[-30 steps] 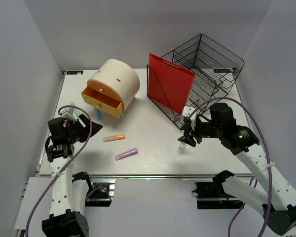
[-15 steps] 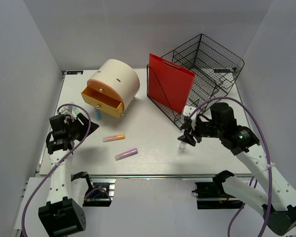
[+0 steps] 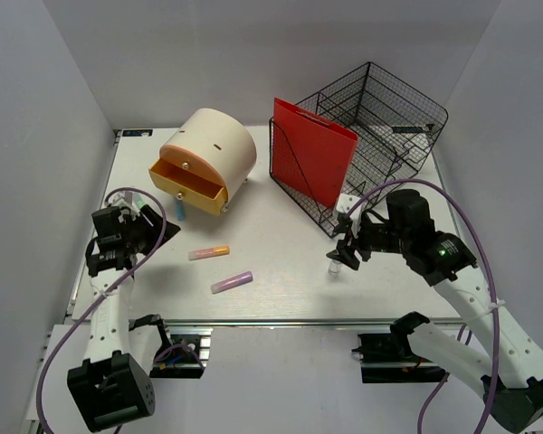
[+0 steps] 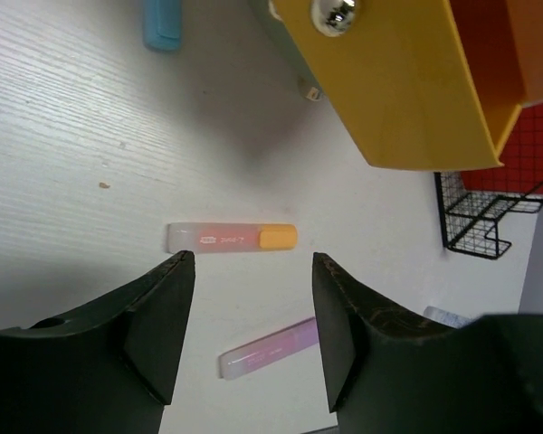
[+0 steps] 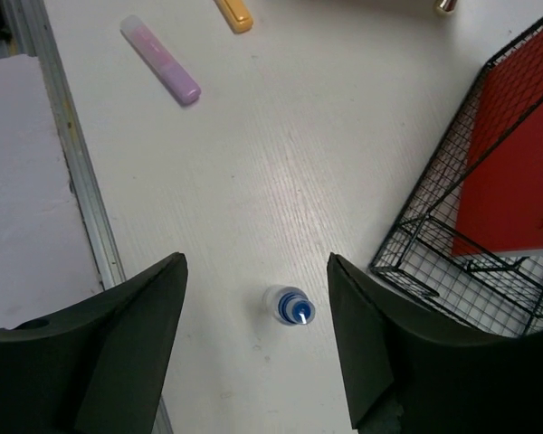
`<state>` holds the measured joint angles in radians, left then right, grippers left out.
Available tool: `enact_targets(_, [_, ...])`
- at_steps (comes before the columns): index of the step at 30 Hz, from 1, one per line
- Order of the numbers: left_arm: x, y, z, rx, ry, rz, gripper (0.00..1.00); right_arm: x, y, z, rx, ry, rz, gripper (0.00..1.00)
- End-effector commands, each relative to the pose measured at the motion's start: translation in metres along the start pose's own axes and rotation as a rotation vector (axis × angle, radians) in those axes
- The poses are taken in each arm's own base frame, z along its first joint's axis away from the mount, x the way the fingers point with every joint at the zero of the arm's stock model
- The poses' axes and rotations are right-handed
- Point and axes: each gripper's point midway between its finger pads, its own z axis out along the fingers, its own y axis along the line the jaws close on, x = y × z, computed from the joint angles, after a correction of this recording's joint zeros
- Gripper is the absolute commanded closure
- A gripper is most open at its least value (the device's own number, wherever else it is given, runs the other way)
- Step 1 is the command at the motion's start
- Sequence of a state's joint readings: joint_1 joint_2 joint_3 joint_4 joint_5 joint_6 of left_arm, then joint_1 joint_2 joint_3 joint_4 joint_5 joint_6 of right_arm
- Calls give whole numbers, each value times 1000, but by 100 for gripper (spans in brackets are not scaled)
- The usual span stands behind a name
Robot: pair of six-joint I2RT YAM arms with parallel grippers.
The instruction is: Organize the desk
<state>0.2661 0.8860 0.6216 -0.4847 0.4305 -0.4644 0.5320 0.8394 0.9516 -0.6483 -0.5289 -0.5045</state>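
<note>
blue item (image 4: 162, 24) on desk (image 4: 72, 136), top cropped

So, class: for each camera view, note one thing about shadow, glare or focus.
Left wrist: the yellow drawer throws a soft shadow on the desk, its metal knob glints, the left fingers are dark. Right wrist: the right fingers are dark too, the blue-capped bottle crisp. Top external: even light, soft-edged shadows.
</note>
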Motion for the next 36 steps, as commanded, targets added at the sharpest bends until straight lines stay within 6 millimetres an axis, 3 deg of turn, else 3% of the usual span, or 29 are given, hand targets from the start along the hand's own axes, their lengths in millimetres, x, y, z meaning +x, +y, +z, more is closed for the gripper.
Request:
enact_targets(1, [-10, -27, -13, 107, -34, 30, 35, -3, -19, -4, 90, 20, -12, 30])
enact_targets(7, [-7, -44, -29, 175, -44, 39, 23, 25, -25, 3, 95, 177, 99, 26])
enact_targets(12, [-7, -57, -41, 222, -52, 43, 21, 34, -33, 2, 136, 230, 124, 26])
enact_targets(20, [0, -57, -48, 225, -57, 43, 19, 58, -24, 11, 70, 324, 171, 25])
enact_targets(22, [2, -56, -48, 222, -55, 40, 19, 56, -26, 13, 82, 300, 159, 21])
enact_targets(27, [3, -57, -50, 223, -53, 41, 19, 73, -37, 17, 160, 317, 171, 20])
enact_targets(36, [2, -62, -56, 238, -61, 47, 18, 90, -30, 21, 157, 325, 225, 20])
